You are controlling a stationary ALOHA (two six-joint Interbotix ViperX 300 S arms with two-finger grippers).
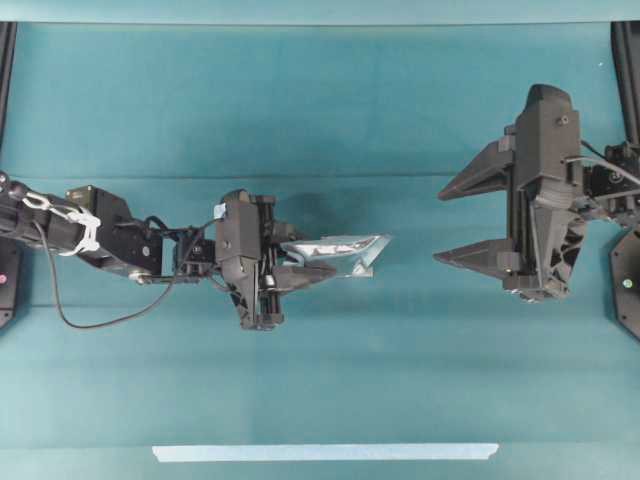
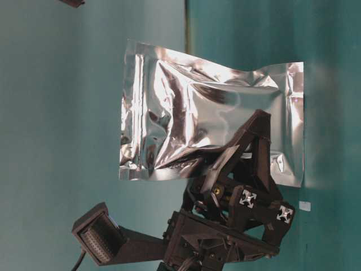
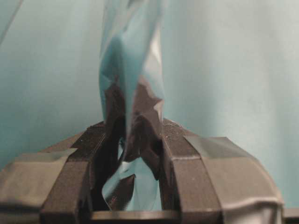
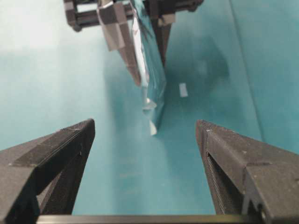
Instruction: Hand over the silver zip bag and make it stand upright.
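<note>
The crinkly, shiny silver foil zip bag (image 1: 345, 250) sits mid-frame in the overhead view, pinched edge-on by the black plastic left gripper (image 1: 305, 262) above the smooth teal table (image 1: 320, 120). At right, the matte black right gripper (image 1: 470, 222) gapes wide, holding nothing, with open table between them.

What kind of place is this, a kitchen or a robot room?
Probably a robot lab, not a kitchen: two black robot arms face each other over a bare teal table, the left gripper holding a silver zip bag, the right gripper open.
</note>
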